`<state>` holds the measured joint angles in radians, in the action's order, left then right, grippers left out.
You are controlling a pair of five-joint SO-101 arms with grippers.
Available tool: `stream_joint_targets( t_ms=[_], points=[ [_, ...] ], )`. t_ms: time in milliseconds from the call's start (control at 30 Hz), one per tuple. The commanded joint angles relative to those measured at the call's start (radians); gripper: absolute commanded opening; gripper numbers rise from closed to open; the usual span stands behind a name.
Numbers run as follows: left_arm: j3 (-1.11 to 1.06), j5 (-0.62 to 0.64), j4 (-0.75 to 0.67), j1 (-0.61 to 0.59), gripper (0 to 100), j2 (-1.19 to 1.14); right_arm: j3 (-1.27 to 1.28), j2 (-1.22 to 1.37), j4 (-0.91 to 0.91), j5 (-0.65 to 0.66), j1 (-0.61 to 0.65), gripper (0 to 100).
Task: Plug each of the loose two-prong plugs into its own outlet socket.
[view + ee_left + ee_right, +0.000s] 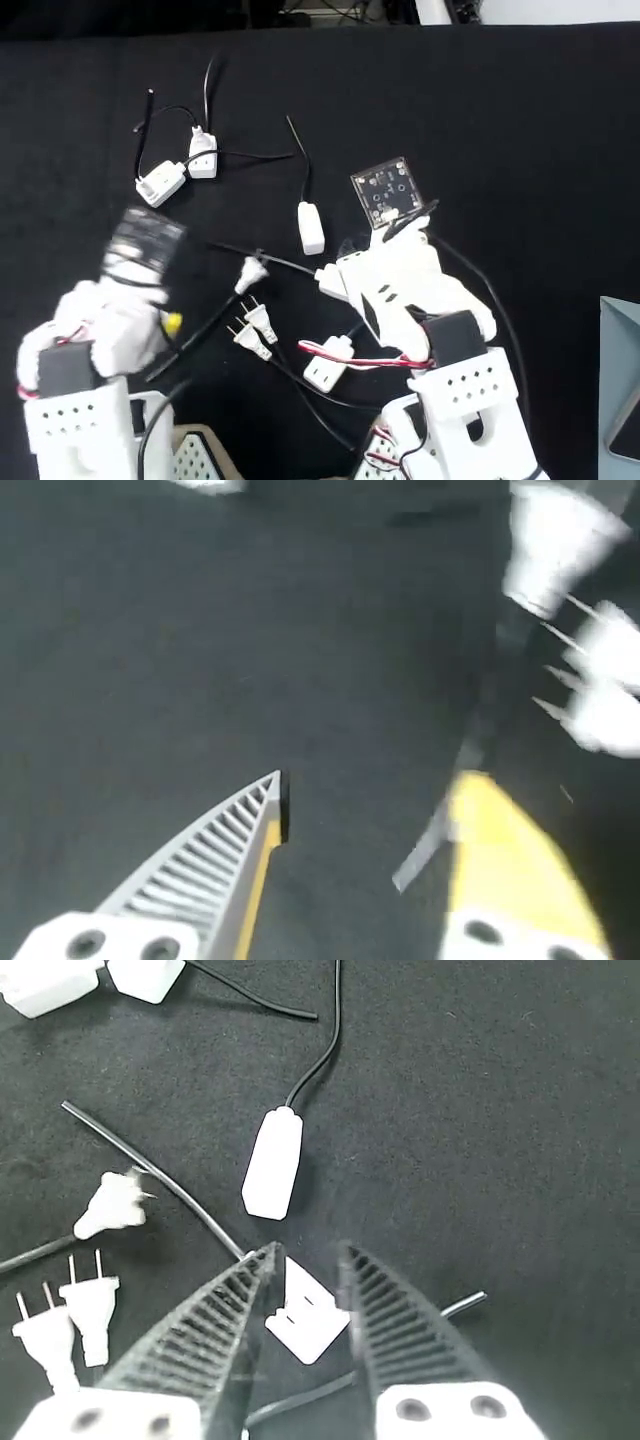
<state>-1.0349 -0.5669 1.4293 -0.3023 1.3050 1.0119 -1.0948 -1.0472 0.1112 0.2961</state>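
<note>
Right gripper (308, 1260) has its jaws slightly open above a white outlet socket (305, 1315), which lies flat on the black table (520, 130) a bit right of centre in the high view. Left gripper (375, 790) is spread wide, with nothing in it, hanging near the loose plugs (262, 320) at lower centre. Sketchy part, imo: the socket is flat and smooth-looking, so an off-centre squeeze could squirt it sideways or twist it. The black cords (300, 385) also cross each other down there, so lifting the socket might drag the plugs out from under the left arm.
</note>
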Motion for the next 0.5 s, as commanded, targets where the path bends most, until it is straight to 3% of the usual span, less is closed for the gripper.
stream_joint_targets(
  t_ms=[0, 167, 300, 467],
  points=[
    [0.007, 0.061, -0.132, -0.205, 41, 0.008, -0.033, 0.022, -0.028, 0.043, 0.015, 12.9],
    [0.002, 0.158, -0.161, -0.334, 38, 0.008, -0.114, 0.213, -0.060, 0.189, 0.098, 13.1],
    [-0.016, 0.198, -0.163, -0.420, 38, 0.008, -0.171, 0.377, -0.060, 0.381, 0.167, 13.1],
    [-0.090, 0.207, -0.169, -0.455, 38, 0.008, -0.248, 0.510, -0.051, 0.557, 0.227, 13.1]
  ],
)
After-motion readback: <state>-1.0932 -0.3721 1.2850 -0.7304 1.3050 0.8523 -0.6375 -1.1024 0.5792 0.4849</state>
